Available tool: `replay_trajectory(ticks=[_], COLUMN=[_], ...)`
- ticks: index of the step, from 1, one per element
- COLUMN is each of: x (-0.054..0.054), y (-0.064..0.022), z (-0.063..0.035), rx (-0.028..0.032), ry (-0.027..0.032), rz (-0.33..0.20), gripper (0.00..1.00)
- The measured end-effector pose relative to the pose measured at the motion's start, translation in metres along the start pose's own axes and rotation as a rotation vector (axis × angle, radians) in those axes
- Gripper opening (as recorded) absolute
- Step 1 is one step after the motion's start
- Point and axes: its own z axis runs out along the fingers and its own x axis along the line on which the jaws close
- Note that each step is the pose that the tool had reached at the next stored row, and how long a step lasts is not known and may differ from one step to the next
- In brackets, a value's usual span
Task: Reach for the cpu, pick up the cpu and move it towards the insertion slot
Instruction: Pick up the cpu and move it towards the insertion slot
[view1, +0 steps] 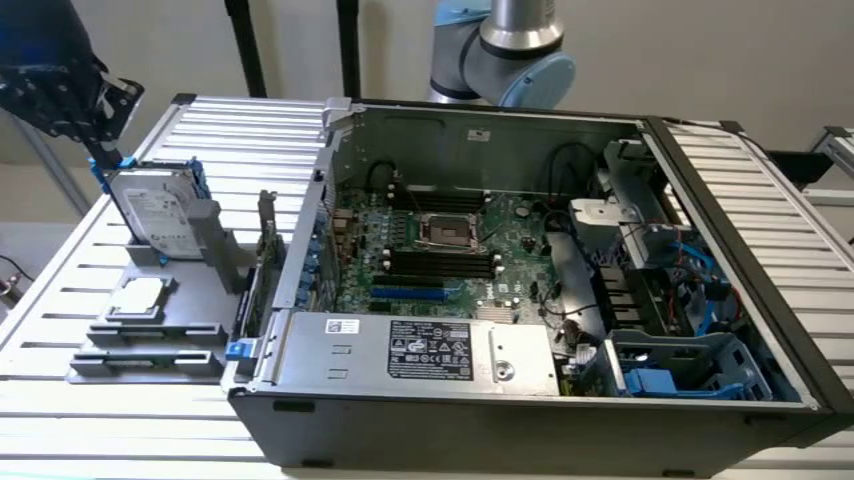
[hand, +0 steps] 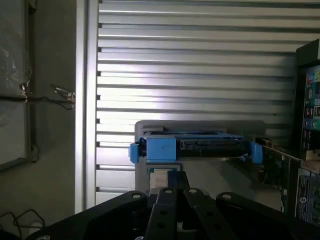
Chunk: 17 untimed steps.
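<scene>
Slatted metal surface (view1: 80, 420) carries an open computer case (view1: 534, 430) and, at the exterior view's left, a grey fixture (view1: 147, 350). The cpu (view1: 140, 298) lies flat on that fixture, just beside the upright hard drive (view1: 160, 215) with blue clips. Insertion slot (view1: 447, 232) sits on the motherboard inside the case, well apart from the cpu. My hand (hand: 175, 182) hangs above the hard drive, not touching the cpu. I cannot tell how wide it stands.

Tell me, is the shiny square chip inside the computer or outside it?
Outside. The cpu lies flat on the grey holder on the exterior view's left, apart from the insertion slot inside the open case.
</scene>
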Motion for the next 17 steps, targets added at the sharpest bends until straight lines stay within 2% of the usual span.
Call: replay_trajectory(ticks=[6, 10, 17], x=[0.002, 0.006, 0.009], y=[-0.0266, -0.0391, -0.0409], z=[-0.0004, -0.0003, -0.0002], rx=[0.0001, 0.0002, 0.0006], ry=[0.0001, 0.0001, 0.0], rz=[0.0, 0.0, 0.0], gripper=[0.11, 0.11, 0.11])
